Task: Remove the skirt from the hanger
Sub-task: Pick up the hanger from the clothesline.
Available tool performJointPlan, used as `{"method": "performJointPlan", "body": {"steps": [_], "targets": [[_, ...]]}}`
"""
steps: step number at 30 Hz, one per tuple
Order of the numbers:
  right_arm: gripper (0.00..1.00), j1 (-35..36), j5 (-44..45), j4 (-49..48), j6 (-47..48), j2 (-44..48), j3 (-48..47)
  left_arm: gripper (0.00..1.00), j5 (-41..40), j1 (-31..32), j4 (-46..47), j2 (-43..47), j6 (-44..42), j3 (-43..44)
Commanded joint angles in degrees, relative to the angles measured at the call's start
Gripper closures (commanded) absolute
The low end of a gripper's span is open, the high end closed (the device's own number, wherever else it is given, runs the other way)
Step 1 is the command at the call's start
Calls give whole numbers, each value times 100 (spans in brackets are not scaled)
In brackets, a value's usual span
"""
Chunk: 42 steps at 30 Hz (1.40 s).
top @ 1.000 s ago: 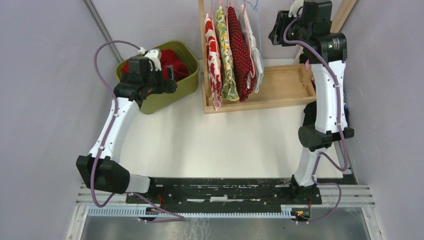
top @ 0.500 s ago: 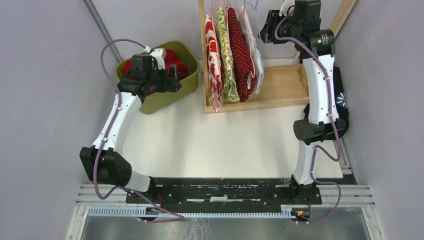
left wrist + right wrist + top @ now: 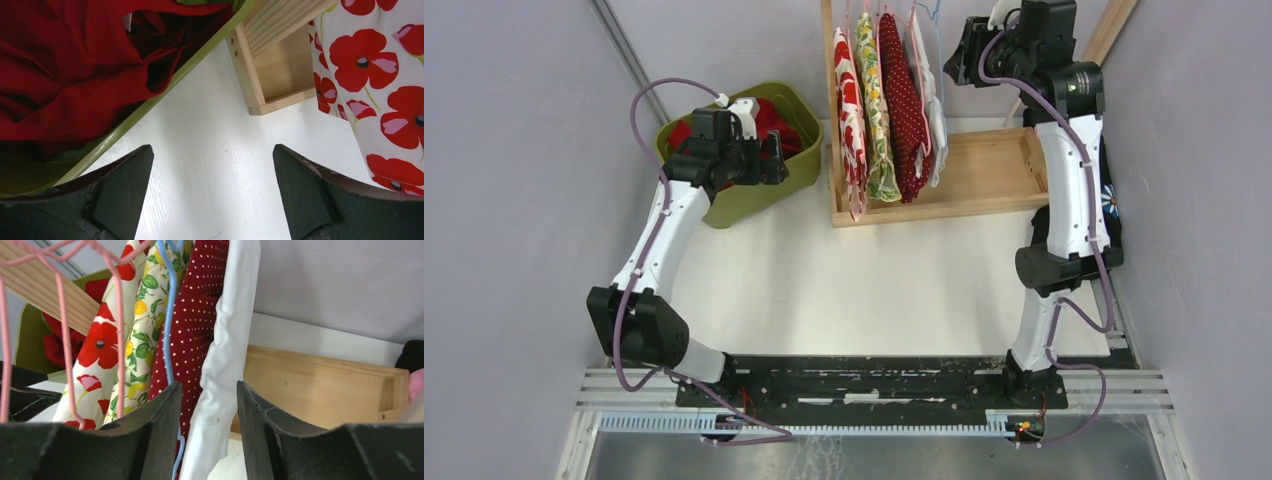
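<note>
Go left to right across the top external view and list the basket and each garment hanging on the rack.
green basket → poppy-print garment → lemon-print garment → red dotted garment → white garment

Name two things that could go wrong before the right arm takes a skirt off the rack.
Skirts hang tightly packed: the partly open right gripper could pinch the red dotted skirt together with the white skirt. A pull on fabric might drag the blue hanger off the rack, or snag it on the pink hanger beside it.
</note>
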<state>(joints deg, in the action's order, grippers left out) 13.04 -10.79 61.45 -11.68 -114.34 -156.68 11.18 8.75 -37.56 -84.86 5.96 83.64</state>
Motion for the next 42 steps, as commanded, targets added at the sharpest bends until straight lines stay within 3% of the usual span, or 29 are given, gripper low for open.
{"method": "performJointPlan", "body": {"steps": [1,9,14,19,39,42], "targets": [[50,32,315,-182,133,571,-105,4,244,16,155,-101,-155,258],[50,87,230,-268,104,495,-26,4,267,15,153,-65,-168,280],[49,209,315,-1163,114,775,919,3,193,17,90,-14,-183,347],[49,279,306,-1071,114,474,411,4,178,17,65,0,-203,383],[50,479,457,-1673,2,-237,359,3,-156,14,-99,119,-364,363],[55,493,604,-1784,12,-295,364,3,-243,13,-124,119,-397,335]]}}
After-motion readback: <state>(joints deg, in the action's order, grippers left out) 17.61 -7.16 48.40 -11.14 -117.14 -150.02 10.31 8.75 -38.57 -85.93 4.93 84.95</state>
